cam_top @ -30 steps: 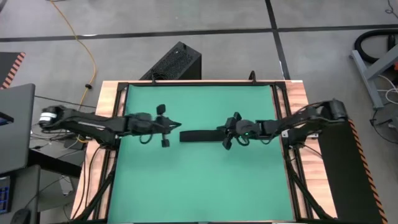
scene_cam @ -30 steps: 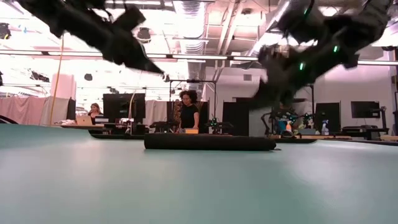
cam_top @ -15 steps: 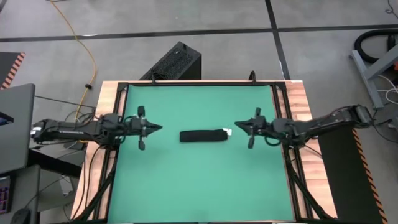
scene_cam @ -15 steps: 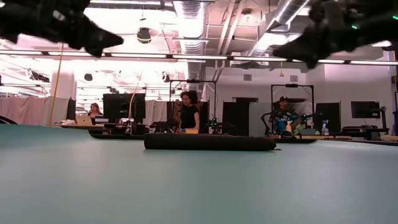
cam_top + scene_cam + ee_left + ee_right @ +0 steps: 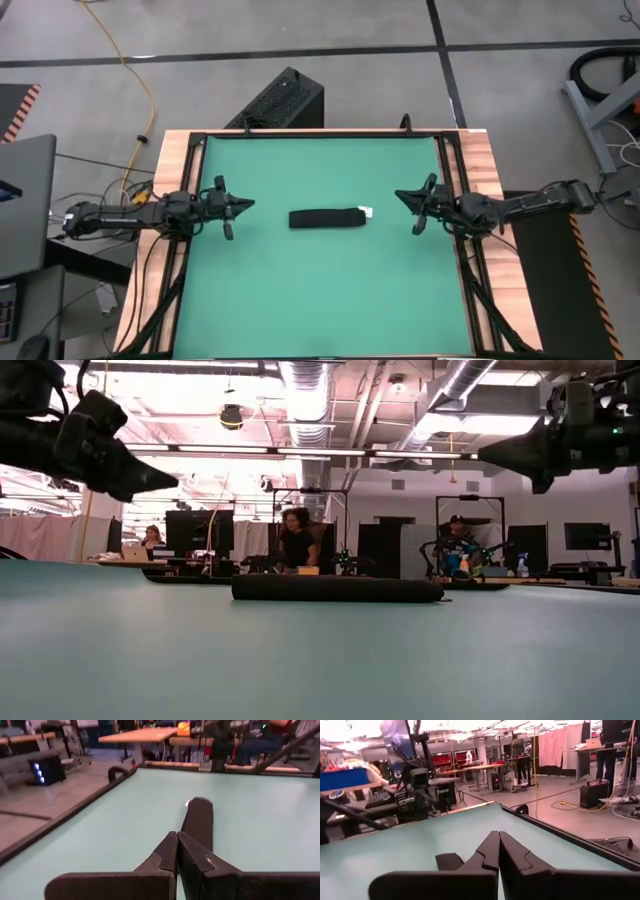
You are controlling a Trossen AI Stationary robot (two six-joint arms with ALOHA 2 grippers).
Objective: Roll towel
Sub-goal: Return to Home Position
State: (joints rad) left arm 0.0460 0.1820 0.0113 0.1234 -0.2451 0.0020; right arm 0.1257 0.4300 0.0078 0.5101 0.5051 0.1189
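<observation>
Towel (image 5: 327, 217): a black cloth wound into a tight roll, lying flat near the middle of the green mat (image 5: 300, 290). In the high view its long axis runs from 9 o'clock to 3 o'clock. A small white tag (image 5: 366, 211) sticks out at the 3 o'clock end. Nothing touches it. The low view shows it as one long, low, even cylinder (image 5: 337, 589) resting on the mat.

At 9 o'clock from the roll, well apart from it, the left gripper (image 5: 248, 204) hangs above the mat's edge and points at the towel. Its own wrist view shows its two fingers pressed together to a single point (image 5: 177, 836), holding nothing, with the roll (image 5: 199, 820) straight ahead. At 3 o'clock, likewise well apart, the right gripper (image 5: 402, 197) points back toward the roll. Its fingers also meet tip to tip and are empty (image 5: 498, 835), and one end of the towel (image 5: 449, 861) shows just past them. In the low view both grippers float high over the mat, the left one (image 5: 150, 478) at about 10 o'clock of the roll and the right one (image 5: 500, 455) at about 2 o'clock.

The mat sits in a wooden-edged table (image 5: 484, 150). Past the table at 12 o'clock a black box (image 5: 280, 100) stands on the floor. Across the room behind, a person (image 5: 297, 545) stands at a desk.
</observation>
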